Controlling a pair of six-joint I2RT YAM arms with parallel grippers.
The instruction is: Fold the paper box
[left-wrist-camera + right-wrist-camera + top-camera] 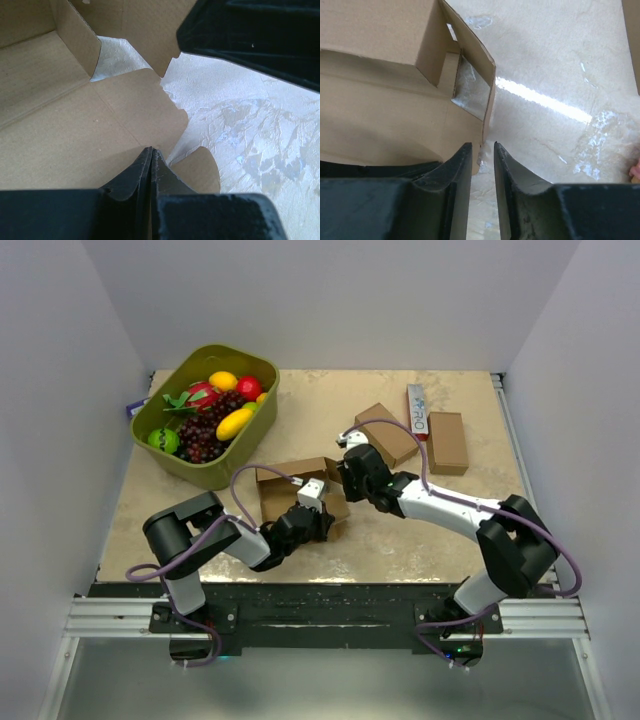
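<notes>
Left pincer closed at paper box; right pincer narrowly apart; carton lettering blurred.

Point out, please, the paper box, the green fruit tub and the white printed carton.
paper box [283,502]: top external view, open inner floor.
green fruit tub [203,475]: top external view, near outer wall.
white printed carton [418,410]: top external view, printed top face.

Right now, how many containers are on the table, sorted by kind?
Open paper box: 1
Closed brown cardboard boxes: 2
White-and-red carton: 1
Green fruit bin: 1
Total: 5
</notes>
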